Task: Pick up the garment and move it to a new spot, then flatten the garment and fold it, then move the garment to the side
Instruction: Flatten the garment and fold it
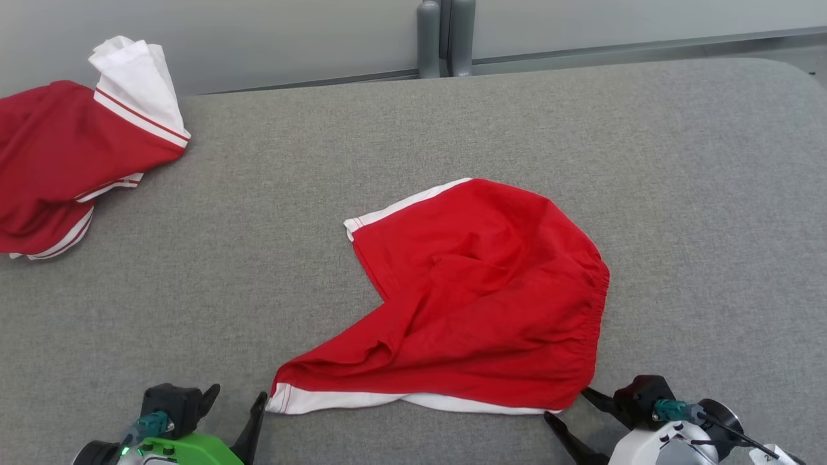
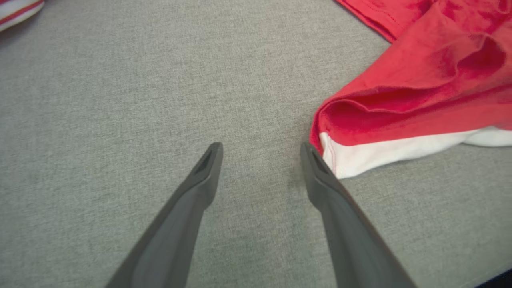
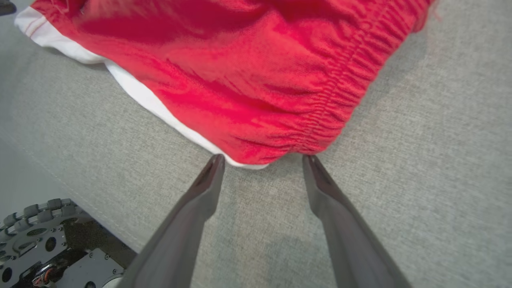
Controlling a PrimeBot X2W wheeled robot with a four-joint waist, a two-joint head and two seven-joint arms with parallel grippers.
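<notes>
The garment (image 1: 478,297) is a pair of red shorts with white hems, lying rumpled on the grey table (image 1: 413,129). My left gripper (image 1: 238,394) is open at the lower left, its right finger just beside the white hem corner (image 2: 348,160) of the near leg. My right gripper (image 1: 568,407) is open at the lower right, its tips at the edge of the gathered waistband corner (image 3: 316,140). Neither holds anything. In the left wrist view the shorts (image 2: 420,92) lie to the right of the fingers; in the right wrist view the shorts (image 3: 248,72) lie just beyond the fingertips.
A second red and white garment (image 1: 71,155) lies bunched at the table's far left. Grey posts (image 1: 446,39) stand behind the far edge. The table's near edge and part of the robot base (image 3: 44,248) show in the right wrist view.
</notes>
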